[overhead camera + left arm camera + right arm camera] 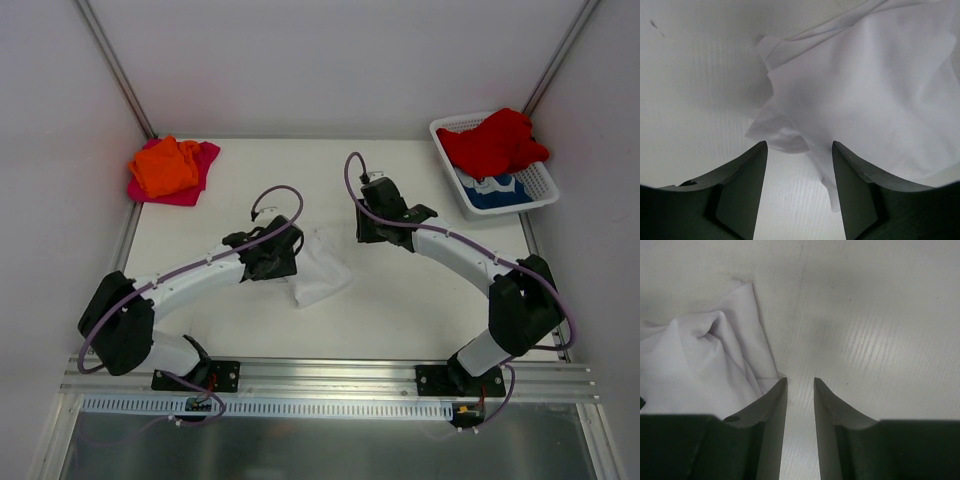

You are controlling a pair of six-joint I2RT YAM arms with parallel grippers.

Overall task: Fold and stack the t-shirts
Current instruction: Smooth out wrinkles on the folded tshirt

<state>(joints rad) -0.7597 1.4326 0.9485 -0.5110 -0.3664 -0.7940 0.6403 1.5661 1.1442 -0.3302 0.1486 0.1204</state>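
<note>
A crumpled white t-shirt (322, 266) lies in the middle of the table. My left gripper (290, 262) is at its left edge. In the left wrist view its jaws (800, 150) are open, low over the table, with the white t-shirt (870, 90) lying below them, not pinched. My right gripper (365, 232) is just right of the shirt. Its jaws (800, 382) stand a narrow gap apart over bare table and hold nothing, with the white t-shirt (700, 360) beside the left finger.
An orange t-shirt (165, 165) lies on a magenta-pink one (203, 172) at the back left corner. A white mesh basket (540, 190) at the back right holds a red t-shirt (495, 140) and a blue-and-white one (495, 188).
</note>
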